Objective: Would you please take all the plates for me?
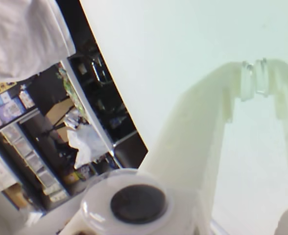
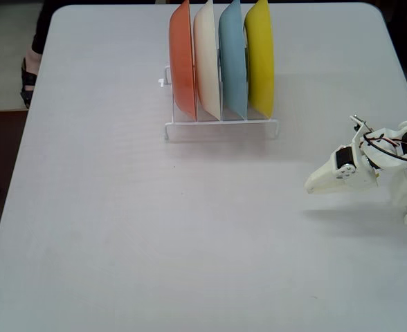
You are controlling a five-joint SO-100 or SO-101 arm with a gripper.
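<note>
White table [image 2: 120,228] bears the racked plates [image 2: 221,62], well apart from the pressed-together gripper [image 2: 313,185].

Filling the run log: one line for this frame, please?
plates: orange, cream, blue, yellow upright in rack | tool: shut, empty, apart from rack | task: not started

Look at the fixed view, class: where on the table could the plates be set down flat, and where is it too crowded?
The table is bare across the whole near half and the left side, from the white wire rack to the front edge. It is crowded at the rack, where the orange plate, cream plate, blue plate and yellow plate stand on edge, and at the right, where the gripper rests.
</note>
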